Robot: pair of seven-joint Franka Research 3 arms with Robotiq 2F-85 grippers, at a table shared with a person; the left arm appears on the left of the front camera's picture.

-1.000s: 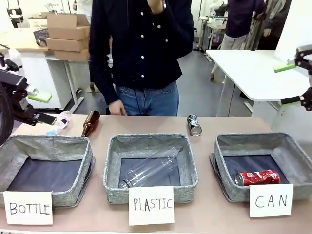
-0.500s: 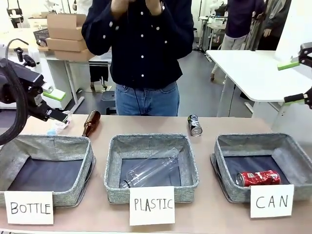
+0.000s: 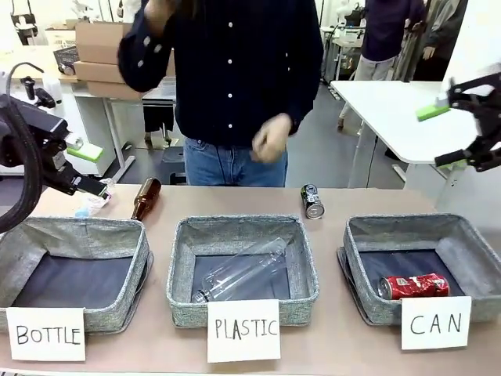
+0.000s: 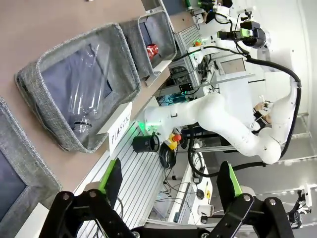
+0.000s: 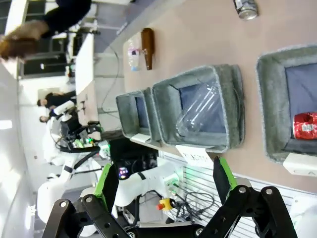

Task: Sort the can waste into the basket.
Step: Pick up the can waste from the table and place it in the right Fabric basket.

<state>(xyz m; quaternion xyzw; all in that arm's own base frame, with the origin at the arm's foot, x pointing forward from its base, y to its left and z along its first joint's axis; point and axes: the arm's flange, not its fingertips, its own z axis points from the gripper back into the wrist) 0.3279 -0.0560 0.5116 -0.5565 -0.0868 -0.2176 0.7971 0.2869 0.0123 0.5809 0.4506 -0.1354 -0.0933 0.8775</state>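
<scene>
The red can lies on its side inside the grey CAN basket at the right; it also shows in the right wrist view and, small, in the left wrist view. On the bare table behind the middle basket lies the black can, seen too at the top of the right wrist view. My right gripper hangs open and empty, high above the CAN basket's far right. My left gripper is open and empty above the table's far left. The person's hand is at waist height in front of the body.
A brown glass bottle and crumpled clear plastic lie at the far left. The middle PLASTIC basket holds a clear bottle. Nothing lies in the BOTTLE basket on the left. The person stands at the far edge.
The person's hand has come down from chest height to waist height. My right gripper has shifted a little left. My left arm shifted slightly earlier and now holds still.
</scene>
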